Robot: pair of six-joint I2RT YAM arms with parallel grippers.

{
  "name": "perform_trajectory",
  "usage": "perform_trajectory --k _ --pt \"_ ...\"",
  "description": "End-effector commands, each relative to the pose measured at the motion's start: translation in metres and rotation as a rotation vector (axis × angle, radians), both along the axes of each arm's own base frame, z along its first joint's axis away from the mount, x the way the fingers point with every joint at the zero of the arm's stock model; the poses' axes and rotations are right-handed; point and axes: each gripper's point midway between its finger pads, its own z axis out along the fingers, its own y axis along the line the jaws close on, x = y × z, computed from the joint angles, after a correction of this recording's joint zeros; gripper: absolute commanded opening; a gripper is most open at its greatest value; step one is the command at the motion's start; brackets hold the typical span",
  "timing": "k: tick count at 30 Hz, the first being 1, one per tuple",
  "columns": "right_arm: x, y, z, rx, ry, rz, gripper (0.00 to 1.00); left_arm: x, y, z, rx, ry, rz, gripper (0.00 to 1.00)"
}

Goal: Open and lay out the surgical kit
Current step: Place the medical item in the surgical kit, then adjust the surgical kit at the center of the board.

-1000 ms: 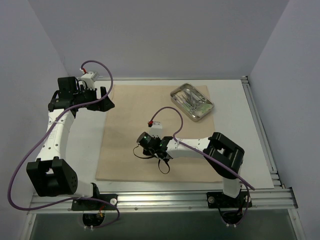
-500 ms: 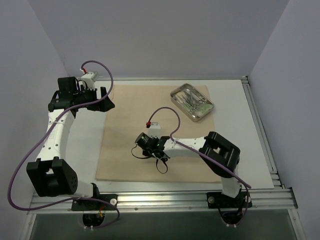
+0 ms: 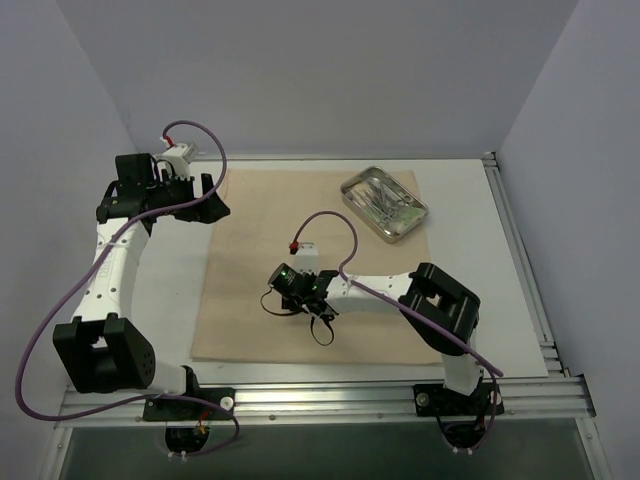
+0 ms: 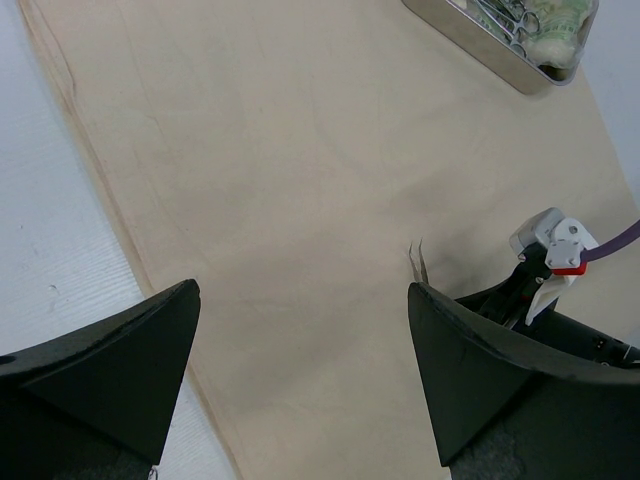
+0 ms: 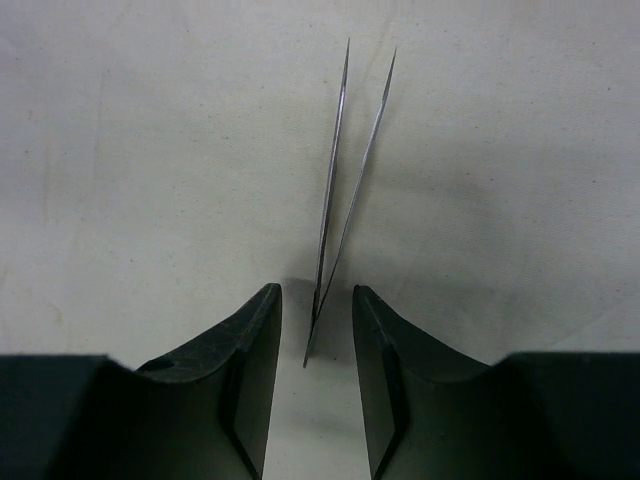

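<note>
The beige cloth wrap lies spread flat on the table. Thin metal tweezers rest on it, tips pointing away from my right wrist camera. My right gripper is low over their rear end, open, with a gap on each side of the tweezers. In the top view this gripper sits near the cloth's middle. The steel tray stands at the cloth's far right corner and holds scissor-handled forceps and a green packet. My left gripper hangs wide open over the cloth's far left edge, holding nothing.
White walls close in the table at the back and both sides. An aluminium rail runs along the near edge and another rail along the right side. A purple cable loops above the right wrist.
My right gripper has opened and let go of the tweezers, which now lie on the cloth. The right arm has shifted slightly left. The left arm has not moved.
</note>
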Motion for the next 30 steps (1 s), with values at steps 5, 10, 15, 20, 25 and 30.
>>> perform_trajectory --k 5,10,15,20,25,30 --pt "0.007 0.003 0.055 0.001 -0.094 0.009 0.36 -0.001 0.004 -0.002 0.032 -0.019 -0.006 0.94" --pt "0.003 0.004 0.083 0.035 -0.101 0.045 0.38 -0.001 0.017 -0.031 0.098 0.023 0.020 0.98" --pt "0.032 -0.029 0.108 0.054 -0.146 0.014 0.33 0.000 0.013 -0.074 0.165 0.099 0.007 0.75" --pt "0.102 -0.061 0.115 0.131 -0.210 -0.032 0.13 -0.015 0.006 -0.128 0.306 0.226 -0.064 0.72" --pt "0.153 -0.061 0.087 0.121 -0.198 0.037 0.00 -0.040 0.031 -0.170 0.475 0.327 -0.069 0.73" --pt "0.194 -0.056 0.061 0.115 -0.211 0.066 0.00 -0.060 0.036 -0.209 0.611 0.419 -0.115 0.73"
